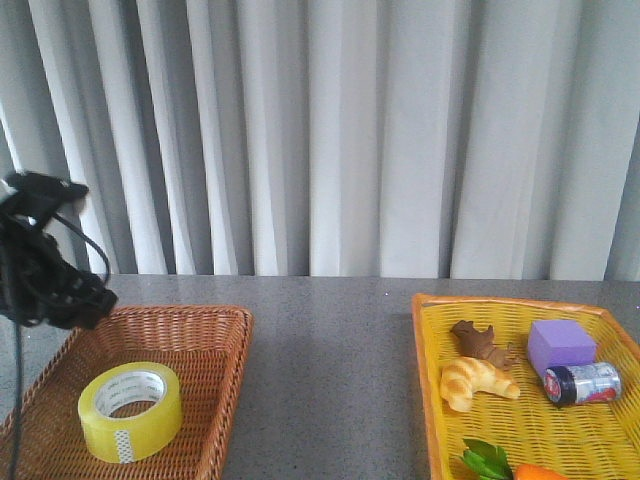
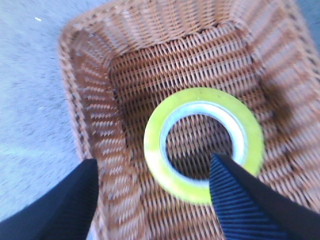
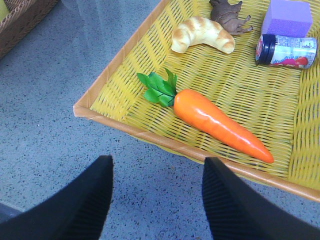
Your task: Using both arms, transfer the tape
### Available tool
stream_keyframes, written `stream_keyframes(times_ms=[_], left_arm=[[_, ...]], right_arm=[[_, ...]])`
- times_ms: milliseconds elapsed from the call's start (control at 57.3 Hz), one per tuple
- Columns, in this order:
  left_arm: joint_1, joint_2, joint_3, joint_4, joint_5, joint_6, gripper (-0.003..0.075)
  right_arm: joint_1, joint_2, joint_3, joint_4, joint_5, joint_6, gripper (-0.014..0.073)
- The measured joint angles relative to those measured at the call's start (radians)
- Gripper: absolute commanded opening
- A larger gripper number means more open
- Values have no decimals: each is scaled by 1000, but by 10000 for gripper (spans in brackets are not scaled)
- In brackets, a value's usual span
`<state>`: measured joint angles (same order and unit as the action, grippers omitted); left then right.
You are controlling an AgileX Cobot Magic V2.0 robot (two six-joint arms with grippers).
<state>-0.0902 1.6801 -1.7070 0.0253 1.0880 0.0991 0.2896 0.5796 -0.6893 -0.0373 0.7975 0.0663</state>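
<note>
The yellow tape roll with a white core lies flat in the brown wicker basket at the front left. It also shows in the left wrist view. My left arm hangs above the basket's far left corner. My left gripper is open above the basket, one finger over the basket's rim, the other finger over the roll's near edge. My right gripper is open and empty over bare table beside the yellow basket; it is out of the front view.
The yellow basket at the right holds a croissant, a brown toy animal, a purple block, a small can and a carrot with green leaves. Grey table lies between the baskets. Curtains hang behind.
</note>
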Motion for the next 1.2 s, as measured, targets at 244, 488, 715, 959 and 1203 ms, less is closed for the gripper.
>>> stream_keyframes(times_ms=[244,488,715,959,1203], left_arm=[[0,-287,225,-25,-53,0,468],[0,-632,595,-47,-201,-1,468],[0,-940,938,-92,-338,0,468],[0,-1154,1163,-96,-427,57,448],[0,-1183,1209,-96,-463,77,232]], right_arm=[[0,0,0,0,0,0,411],[0,0,0,0,0,0,411],[0,0,0,0,0,0,411],[0,0,0,0,0,0,407],[0,0,0,0,12,0,234]])
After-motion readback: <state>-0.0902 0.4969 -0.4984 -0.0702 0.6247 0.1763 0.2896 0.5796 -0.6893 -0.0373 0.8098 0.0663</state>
